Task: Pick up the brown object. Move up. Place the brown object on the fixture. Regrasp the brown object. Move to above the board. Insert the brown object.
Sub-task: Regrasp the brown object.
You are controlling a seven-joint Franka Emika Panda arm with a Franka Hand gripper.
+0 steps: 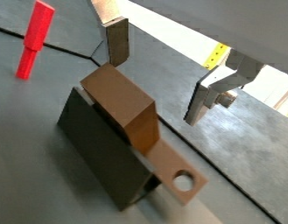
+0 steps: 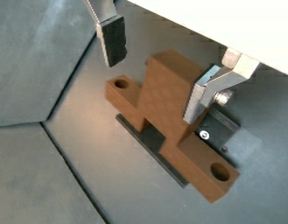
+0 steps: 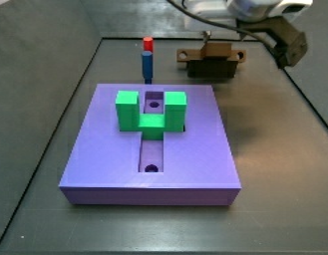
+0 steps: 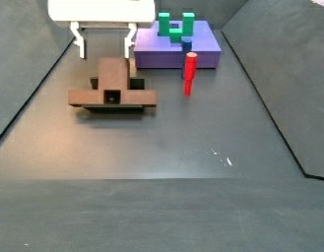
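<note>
Directly beneath the gripper (image 4: 103,41), whose fingers (image 2: 112,39) stand apart and empty, the brown object (image 4: 113,89) rests across the fixture (image 1: 97,156), well apart from the board (image 3: 153,149).

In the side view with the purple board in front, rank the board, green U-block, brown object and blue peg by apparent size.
1. the board, by far.
2. the green U-block.
3. the brown object on the fixture under the open gripper; farther back, so unsure against the block.
4. the blue peg, thinnest.
</note>
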